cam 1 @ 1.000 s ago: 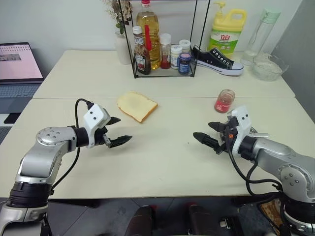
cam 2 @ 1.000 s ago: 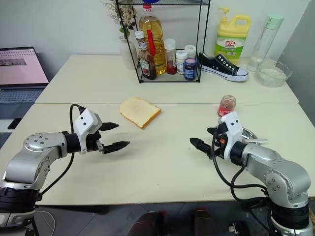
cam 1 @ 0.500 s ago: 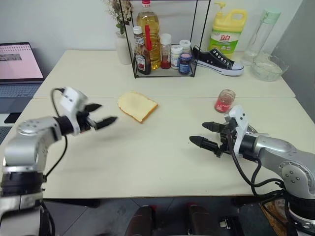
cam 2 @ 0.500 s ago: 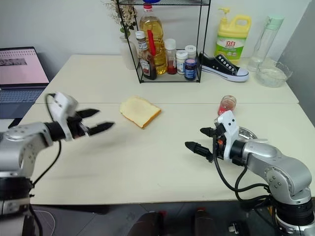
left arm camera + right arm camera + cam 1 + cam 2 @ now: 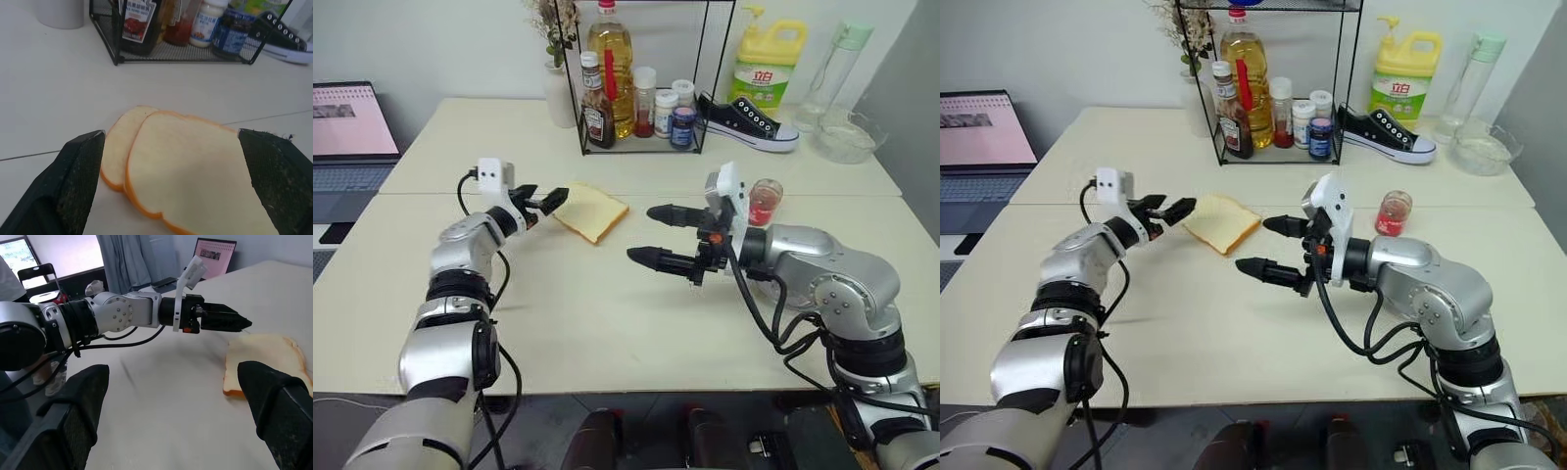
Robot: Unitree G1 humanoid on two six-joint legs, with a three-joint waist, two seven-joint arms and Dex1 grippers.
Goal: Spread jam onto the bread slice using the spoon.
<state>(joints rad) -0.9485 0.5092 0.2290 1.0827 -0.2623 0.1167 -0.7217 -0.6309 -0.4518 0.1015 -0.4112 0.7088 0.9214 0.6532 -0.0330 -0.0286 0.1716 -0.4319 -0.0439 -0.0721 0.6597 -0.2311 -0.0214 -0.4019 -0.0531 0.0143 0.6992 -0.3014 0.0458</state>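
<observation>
The bread slice [image 5: 594, 211], pale with a tan crust, lies flat near the table's middle. In the left wrist view it [image 5: 190, 171] rests overlapping a second like slice [image 5: 117, 144]. My left gripper [image 5: 548, 201] is open and level at the bread's left edge, one finger [image 5: 80, 181] on either side of it. My right gripper [image 5: 641, 233] hovers open just right of the bread, pointing left, with nothing in it. The jam [image 5: 763, 203] is red in a small glass jar behind my right wrist. The spoon is hidden.
A wire rack [image 5: 636, 98] of bottles and jars stands behind the bread. A black shoe [image 5: 744, 119], a yellow detergent bottle [image 5: 766, 64] and a glass bowl [image 5: 847, 132] are at the back right. A laptop [image 5: 347, 122] sits far left.
My left arm has stretched forward from the table's near left up to the bread's edge. My right gripper has risen and swung left, now in front of the jam jar. Both stayed open.
</observation>
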